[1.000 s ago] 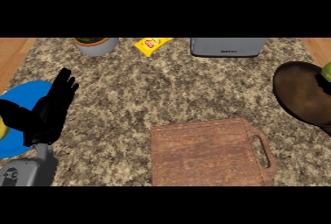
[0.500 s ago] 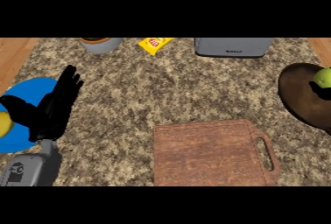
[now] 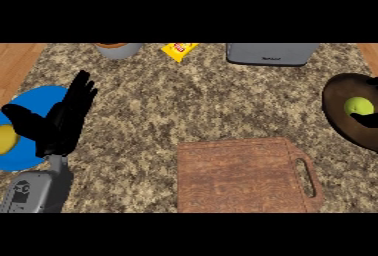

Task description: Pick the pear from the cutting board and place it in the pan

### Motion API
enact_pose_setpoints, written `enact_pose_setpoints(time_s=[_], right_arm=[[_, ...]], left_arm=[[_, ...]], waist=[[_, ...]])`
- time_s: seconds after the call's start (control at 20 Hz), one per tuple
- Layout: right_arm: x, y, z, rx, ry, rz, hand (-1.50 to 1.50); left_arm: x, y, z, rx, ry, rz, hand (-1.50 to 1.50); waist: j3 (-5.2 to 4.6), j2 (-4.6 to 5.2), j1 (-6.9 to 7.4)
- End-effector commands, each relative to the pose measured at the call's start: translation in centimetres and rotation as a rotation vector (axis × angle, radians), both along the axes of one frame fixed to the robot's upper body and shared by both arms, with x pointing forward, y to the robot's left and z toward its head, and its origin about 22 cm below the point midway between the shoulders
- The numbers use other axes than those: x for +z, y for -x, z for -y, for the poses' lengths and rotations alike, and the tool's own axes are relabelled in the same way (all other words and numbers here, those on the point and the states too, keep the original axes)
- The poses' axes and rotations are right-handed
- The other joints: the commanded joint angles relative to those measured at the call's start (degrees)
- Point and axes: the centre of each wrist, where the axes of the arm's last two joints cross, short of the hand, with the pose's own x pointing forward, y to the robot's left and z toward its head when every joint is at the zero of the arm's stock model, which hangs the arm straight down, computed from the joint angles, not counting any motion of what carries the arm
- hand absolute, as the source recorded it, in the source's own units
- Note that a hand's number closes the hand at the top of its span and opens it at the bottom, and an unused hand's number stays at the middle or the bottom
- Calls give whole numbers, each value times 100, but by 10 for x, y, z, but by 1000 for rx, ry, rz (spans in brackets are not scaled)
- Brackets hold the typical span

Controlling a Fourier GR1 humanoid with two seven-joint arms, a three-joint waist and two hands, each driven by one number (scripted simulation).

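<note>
The green pear (image 3: 359, 106) lies inside the dark brown pan (image 3: 338, 112) at the right edge of the head view. A small black part of my right hand (image 3: 366, 119) shows just below the pear, touching or nearly touching it; the rest is cut off by the frame. The wooden cutting board (image 3: 244, 175) sits at the lower middle with nothing on it, its handle slot to the right. My left hand (image 3: 63, 122) stands open at the left, fingers straight and pointing up, holding nothing.
A blue plate (image 3: 37, 97) with a yellow item (image 3: 6, 140) lies under my left hand. Along the back stand a grey plant pot (image 3: 118, 49), a yellow packet (image 3: 179, 50) and a grey box (image 3: 272, 54). Wooden counter strips border the speckled top.
The whole scene has slid slightly right in the view, yet more of the pear is in sight at the right. My left hand keeps its open pose.
</note>
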Motion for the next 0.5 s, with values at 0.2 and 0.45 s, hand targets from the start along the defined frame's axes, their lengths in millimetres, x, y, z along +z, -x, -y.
enact_pose_setpoints(time_s=[0.2,0.45], right_arm=[[-3,13,16,38,-164,78,-150],[7,32,43,37,-372,246,-150]], left_arm=[[2,1,-3,12,-14,-12,0],[0,5,-9,21,-3,-9,0]], waist=[[11,-13,-43],[11,-39,-129]])
